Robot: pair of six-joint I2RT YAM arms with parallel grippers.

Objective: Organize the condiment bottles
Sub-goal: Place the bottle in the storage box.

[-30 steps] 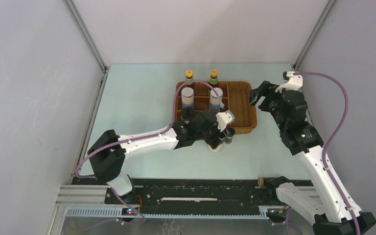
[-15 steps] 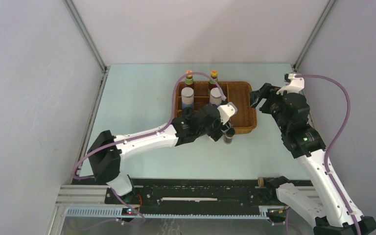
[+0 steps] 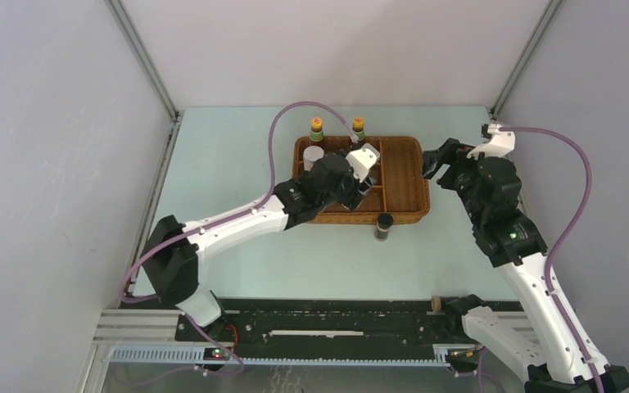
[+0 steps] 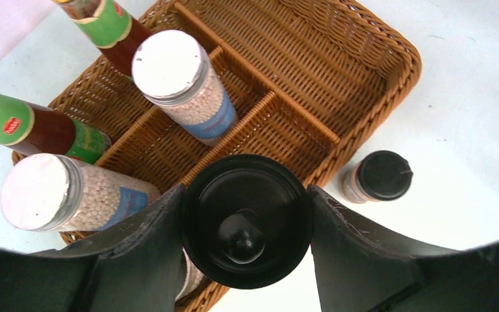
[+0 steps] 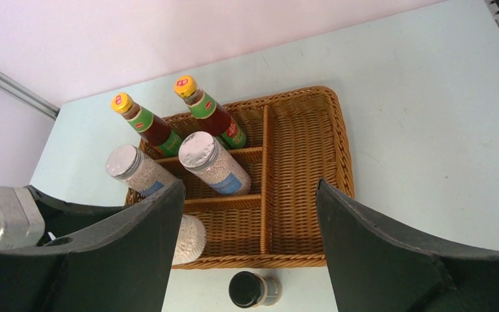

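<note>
Lowering is the step in hand, I judge: the left gripper (image 4: 245,224) pinches a black-capped bottle (image 4: 247,195) above the near-left part of the wicker tray (image 4: 390,58). Keep it upright and clear of the dividers. Its body seems grainy white, though mostly hidden. The right gripper (image 5: 250,188) hangs spread beside the tray's right edge.

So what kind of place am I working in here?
Most likely a lab test booth, not a real kitchen: plain white walls on aluminium posts, a pale table, and a black mounting rail along its near edge.
</note>
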